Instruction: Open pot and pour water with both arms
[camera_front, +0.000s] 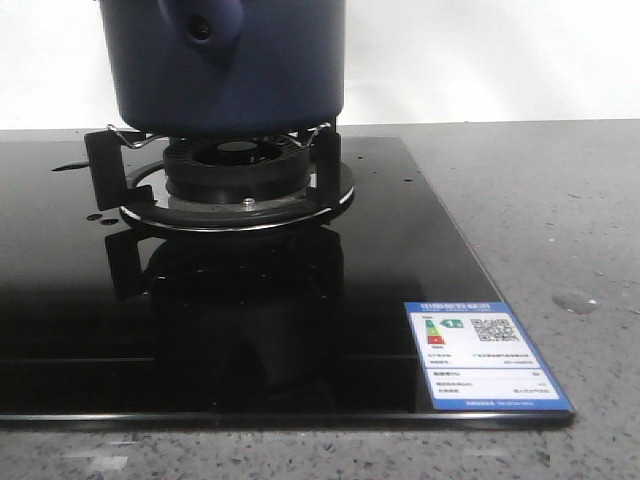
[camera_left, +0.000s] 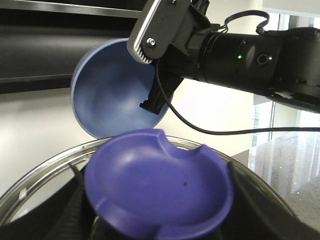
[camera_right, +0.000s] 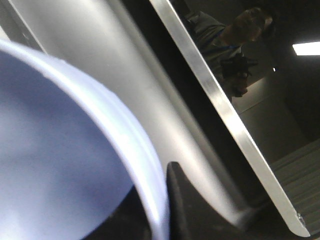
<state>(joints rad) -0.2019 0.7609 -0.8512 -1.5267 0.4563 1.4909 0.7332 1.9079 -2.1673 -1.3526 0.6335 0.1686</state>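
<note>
The dark navy pot (camera_front: 225, 70) stands on the gas burner (camera_front: 237, 175), its handle socket with the round hole facing the front camera; its top is cut off by the frame. Neither gripper shows in the front view. My left gripper (camera_left: 160, 200) is shut on the purple-blue knob (camera_left: 160, 182) of a glass lid, whose steel rim (camera_left: 40, 172) curves behind it. Beyond it, my right gripper (camera_left: 157, 95) pinches the rim of a tilted periwinkle bowl (camera_left: 110, 85). In the right wrist view the bowl (camera_right: 60, 150) has its rim between the fingers (camera_right: 187, 205). No water shows in the bowl.
The burner sits on a black glass cooktop (camera_front: 80, 330) with a blue-edged energy label (camera_front: 480, 355) at its front right corner. Grey speckled counter (camera_front: 560, 200) lies to the right and in front, with a water drop (camera_front: 575, 300) on it.
</note>
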